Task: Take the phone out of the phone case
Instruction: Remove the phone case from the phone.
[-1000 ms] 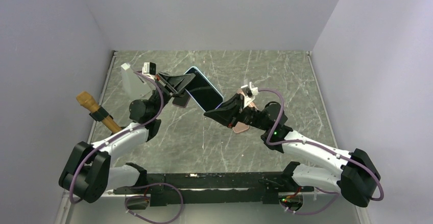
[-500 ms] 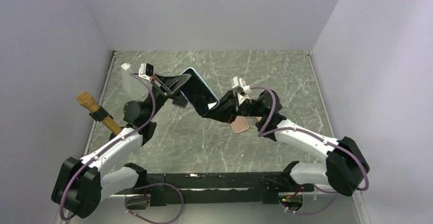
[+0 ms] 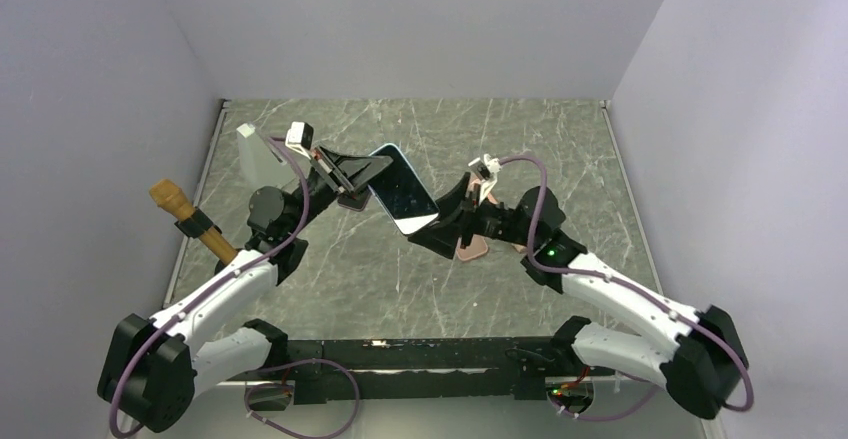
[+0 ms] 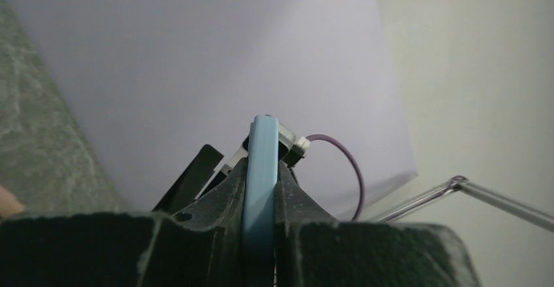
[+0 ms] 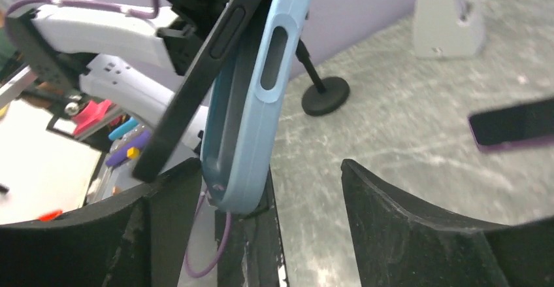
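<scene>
The phone (image 3: 408, 195), black with a dark screen, hangs tilted above the middle of the table in its light blue phone case (image 5: 258, 110). In the right wrist view the phone's black edge (image 5: 215, 51) stands away from the case along one side. My left gripper (image 3: 366, 169) is shut on the upper end of the case, whose blue edge (image 4: 260, 189) is pinched between the jaws. My right gripper (image 3: 434, 227) is open around the lower end; the case's bottom sits beside its left finger (image 5: 163, 215), and the other finger (image 5: 405, 221) is well apart.
A pink phone or case (image 3: 471, 250) lies on the table under my right arm. A dark phone (image 5: 516, 125) lies flat beneath the left gripper. A white block (image 3: 250, 154) and a wooden-handled tool (image 3: 186, 215) are at the left edge.
My right gripper has gone from shut to open, letting go of the phone's lower end. The left gripper has kept its hold and shifted slightly right.
</scene>
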Robot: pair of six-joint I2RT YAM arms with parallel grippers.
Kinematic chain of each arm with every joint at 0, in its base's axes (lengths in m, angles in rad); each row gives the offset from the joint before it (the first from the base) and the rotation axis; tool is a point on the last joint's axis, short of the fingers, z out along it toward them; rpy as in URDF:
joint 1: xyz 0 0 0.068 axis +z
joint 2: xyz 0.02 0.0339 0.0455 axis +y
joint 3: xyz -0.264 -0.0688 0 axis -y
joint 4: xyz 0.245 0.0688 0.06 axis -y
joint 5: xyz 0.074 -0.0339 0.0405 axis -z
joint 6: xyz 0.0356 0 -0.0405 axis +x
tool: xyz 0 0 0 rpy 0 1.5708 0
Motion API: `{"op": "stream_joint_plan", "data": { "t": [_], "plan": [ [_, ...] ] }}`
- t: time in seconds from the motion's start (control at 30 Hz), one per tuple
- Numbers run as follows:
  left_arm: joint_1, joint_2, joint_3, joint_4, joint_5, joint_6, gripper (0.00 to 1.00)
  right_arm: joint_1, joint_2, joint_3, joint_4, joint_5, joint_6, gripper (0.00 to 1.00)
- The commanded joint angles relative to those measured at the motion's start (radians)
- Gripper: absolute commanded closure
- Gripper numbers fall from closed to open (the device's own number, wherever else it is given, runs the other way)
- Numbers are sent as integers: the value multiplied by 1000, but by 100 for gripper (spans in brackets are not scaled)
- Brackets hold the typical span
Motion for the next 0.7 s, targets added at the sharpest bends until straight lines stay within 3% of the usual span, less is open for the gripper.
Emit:
{"op": "stream_joint_plan", "data": {
  "t": [0.0, 0.17, 0.3, 0.53, 0.67],
  "plan": [
    [19, -71, 64, -92, 120, 141, 100, -24, -142, 18, -439, 229, -16, 19],
    [58, -106, 94, -281, 137, 311, 100, -25, -255, 55, -676, 238, 10, 18],
    [65, -139, 132, -436, 142, 436, 100, -27, -285, 92, -709, 188, 79, 23],
    [67, -191, 188, -630, 170, 579, 100, -27, -249, 114, -548, 27, 217, 57],
    [67, -201, 179, -622, 192, 579, 100, -25, -208, 117, -497, 8, 237, 63]
  ]
}}
